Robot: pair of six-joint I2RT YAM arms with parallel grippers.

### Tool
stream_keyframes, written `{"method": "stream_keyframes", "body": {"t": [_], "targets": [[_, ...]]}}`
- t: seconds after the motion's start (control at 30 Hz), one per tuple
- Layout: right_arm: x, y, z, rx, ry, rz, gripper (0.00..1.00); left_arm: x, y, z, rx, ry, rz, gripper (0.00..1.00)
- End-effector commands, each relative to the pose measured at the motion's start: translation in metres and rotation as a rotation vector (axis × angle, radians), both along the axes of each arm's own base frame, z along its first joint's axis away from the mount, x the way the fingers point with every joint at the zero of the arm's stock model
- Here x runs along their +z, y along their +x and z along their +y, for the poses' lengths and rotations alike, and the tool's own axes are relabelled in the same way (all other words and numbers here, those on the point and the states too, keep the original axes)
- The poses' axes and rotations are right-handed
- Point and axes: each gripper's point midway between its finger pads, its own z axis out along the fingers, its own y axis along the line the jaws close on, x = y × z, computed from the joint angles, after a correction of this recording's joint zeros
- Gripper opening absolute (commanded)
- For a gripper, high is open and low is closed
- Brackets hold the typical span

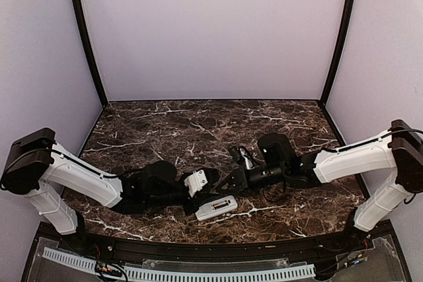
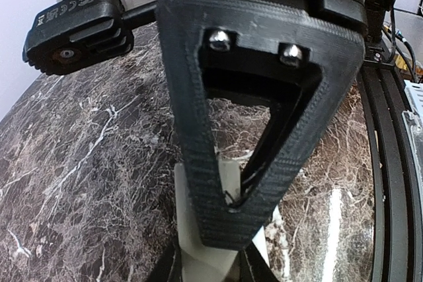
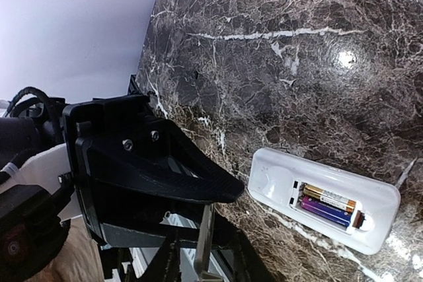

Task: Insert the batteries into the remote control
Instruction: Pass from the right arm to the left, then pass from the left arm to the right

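Observation:
The white remote control (image 1: 215, 208) lies back-up on the marble near the front edge. In the right wrist view the remote (image 3: 277, 176) has its bay open, with the batteries, one gold (image 3: 328, 197) and one purple (image 3: 322, 211), lying side by side in it. My left gripper (image 2: 210, 270) is shut on the edges of a flat pale grey cover piece (image 2: 182, 200). My right gripper (image 3: 206, 263) stands open, one finger on each side of the cover (image 3: 206, 226), which shows edge-on. The two grippers meet tip to tip just above and behind the remote (image 1: 218, 181).
The table's black front rail with a white ribbed strip (image 1: 198, 272) runs just in front of the remote. The right gripper's black triangular finger (image 2: 251, 130) fills the left wrist view. Plain walls enclose the table on three sides.

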Motion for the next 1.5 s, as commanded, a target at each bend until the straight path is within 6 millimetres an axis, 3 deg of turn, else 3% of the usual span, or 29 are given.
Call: {"method": "stream_keyframes", "body": {"t": [0.0,0.17,0.27,0.93,1.0,1.1,1.23,1.47], "targets": [[0.021,0.005,0.0,0.011,0.005,-0.076,0.29,0.01,-0.007,-0.003,-0.037,0.001,-0.003,0.1],[0.02,0.013,-0.009,0.015,-0.019,-0.069,0.37,0.007,-0.01,-0.002,-0.05,0.015,0.001,0.09],[0.016,0.01,-0.009,0.035,-0.027,-0.047,0.37,0.007,-0.009,-0.002,-0.048,0.02,-0.005,0.09],[0.007,0.002,-0.002,0.08,-0.006,0.002,0.02,0.002,-0.006,-0.006,-0.047,0.045,-0.003,0.09],[0.005,0.002,-0.003,0.073,-0.013,0.006,0.0,0.003,-0.007,-0.005,-0.049,0.041,0.001,0.13],[0.001,0.004,-0.006,0.061,-0.022,0.007,0.0,0.002,-0.008,-0.002,-0.041,0.045,0.013,0.34],[-0.002,0.008,-0.007,0.062,-0.014,0.011,0.0,-0.004,-0.013,0.008,-0.02,0.069,0.078,0.53],[-0.017,0.011,-0.006,0.107,-0.02,0.038,0.0,-0.04,-0.016,0.048,0.129,0.21,0.204,0.62]]}}
